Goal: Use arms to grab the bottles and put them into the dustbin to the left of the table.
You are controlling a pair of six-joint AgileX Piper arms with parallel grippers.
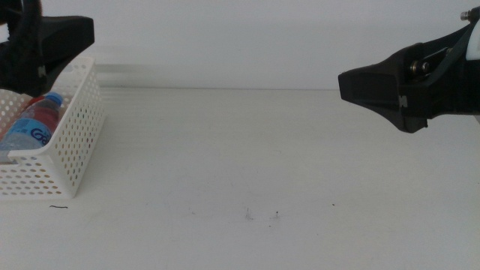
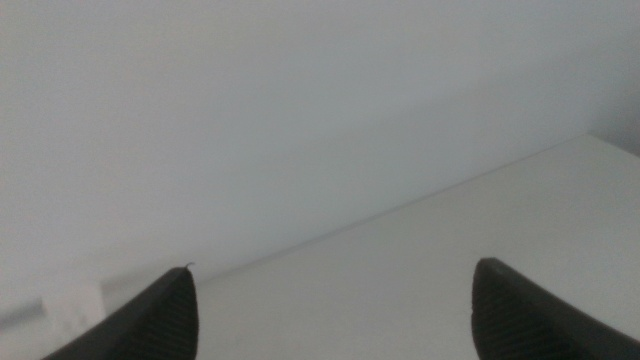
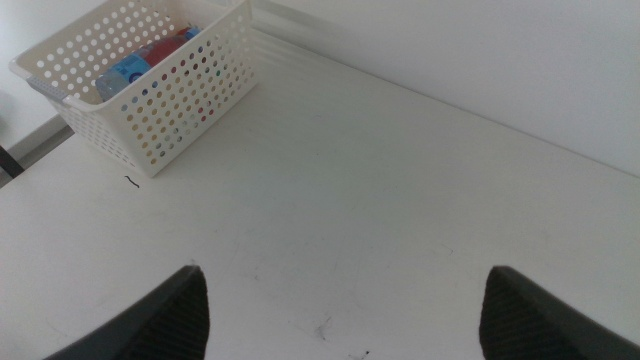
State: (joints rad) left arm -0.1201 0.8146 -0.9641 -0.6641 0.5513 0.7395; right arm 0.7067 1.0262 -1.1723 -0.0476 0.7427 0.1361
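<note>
Fingers point(image 3: 190, 310) spread, blue-capped clear bottle point(image 1: 34, 124) in dustbin point(image 1: 75, 135)

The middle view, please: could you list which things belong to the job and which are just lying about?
Job:
- dustbin
- water bottle inside it
- left gripper, above the dustbin
- right gripper, jaws open, over the table

Lying about:
- dark specks on the table
</note>
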